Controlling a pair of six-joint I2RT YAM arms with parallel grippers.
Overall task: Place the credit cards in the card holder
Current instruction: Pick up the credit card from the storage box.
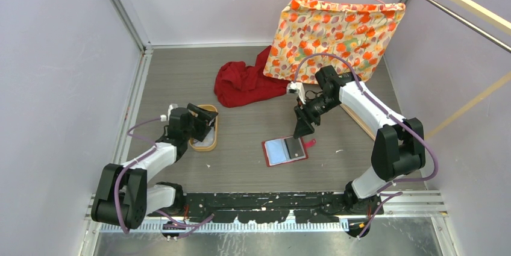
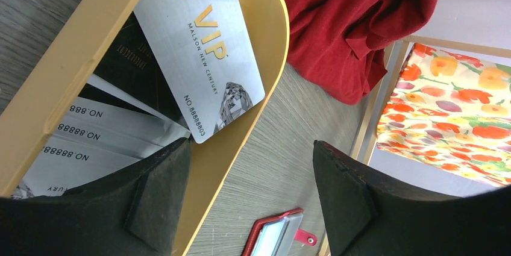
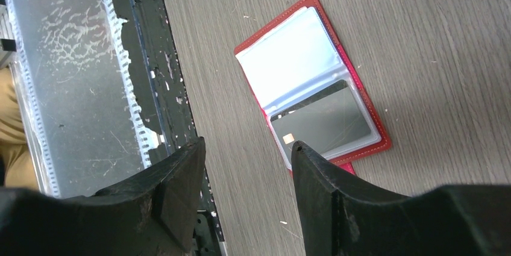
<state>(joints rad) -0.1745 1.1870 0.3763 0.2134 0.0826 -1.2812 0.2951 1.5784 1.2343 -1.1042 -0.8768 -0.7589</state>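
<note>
The card holder (image 1: 284, 150) lies open and flat on the table, red with clear pockets (image 3: 295, 63); a grey credit card (image 3: 322, 120) with a chip sits in one pocket. Several more credit cards lie in the tan tray (image 2: 265, 57): a silver VIP card (image 2: 199, 45) on top, whitish ones (image 2: 90, 141) and a dark one (image 2: 129, 57) beneath. My left gripper (image 2: 250, 147) hovers open over the tray's right rim (image 1: 215, 128), holding nothing. Just above the holder's far edge my right gripper (image 3: 247, 144) stands open and empty (image 1: 301, 126). The holder's corner and snap tab (image 2: 271, 238) show below the left jaws.
A crumpled red cloth (image 1: 244, 84) lies behind the tray. A floral fabric (image 1: 334, 30) hangs from a pink hanger at the back right beside a wooden frame (image 1: 361, 123). A black and metal rail (image 1: 271, 199) runs along the near edge. Walls close both sides.
</note>
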